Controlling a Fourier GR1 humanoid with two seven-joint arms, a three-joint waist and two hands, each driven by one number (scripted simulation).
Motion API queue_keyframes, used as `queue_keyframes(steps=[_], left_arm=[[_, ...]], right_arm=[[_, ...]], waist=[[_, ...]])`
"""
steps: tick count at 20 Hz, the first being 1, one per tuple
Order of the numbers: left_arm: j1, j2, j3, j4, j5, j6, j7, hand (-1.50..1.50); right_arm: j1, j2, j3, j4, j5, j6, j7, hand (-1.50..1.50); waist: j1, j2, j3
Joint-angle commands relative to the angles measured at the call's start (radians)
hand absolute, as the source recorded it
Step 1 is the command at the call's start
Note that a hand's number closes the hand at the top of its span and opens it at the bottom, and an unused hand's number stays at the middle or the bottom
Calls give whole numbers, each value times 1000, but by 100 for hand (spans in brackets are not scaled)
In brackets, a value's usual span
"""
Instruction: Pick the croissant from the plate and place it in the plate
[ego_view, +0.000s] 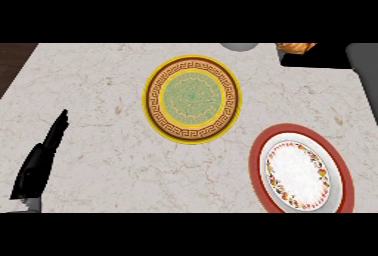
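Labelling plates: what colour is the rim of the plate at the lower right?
Red rim, head view.

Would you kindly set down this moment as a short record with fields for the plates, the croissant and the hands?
surface: marble counter
yellow-rimmed plate: centre of counter, nothing on it
red-rimmed plate: lower right, nothing on it
croissant: at the top edge, held up by the right hand, partly hidden
left hand: lower left, fingers straight, resting, holding nothing
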Motion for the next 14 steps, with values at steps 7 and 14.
queue_keyframes(steps=[7, 14], left_arm=[[12, -4, 25, -14, -3, -3, 19, 0], [39, 17, 44, -19, 5, -36, -2, 0]], right_arm=[[-100, 244, 35, 26, -2, 1, 139, 150], [-165, 353, 96, 43, 44, 54, 298, 150]], waist=[[-29, -10, -1], [-26, -8, -1]])
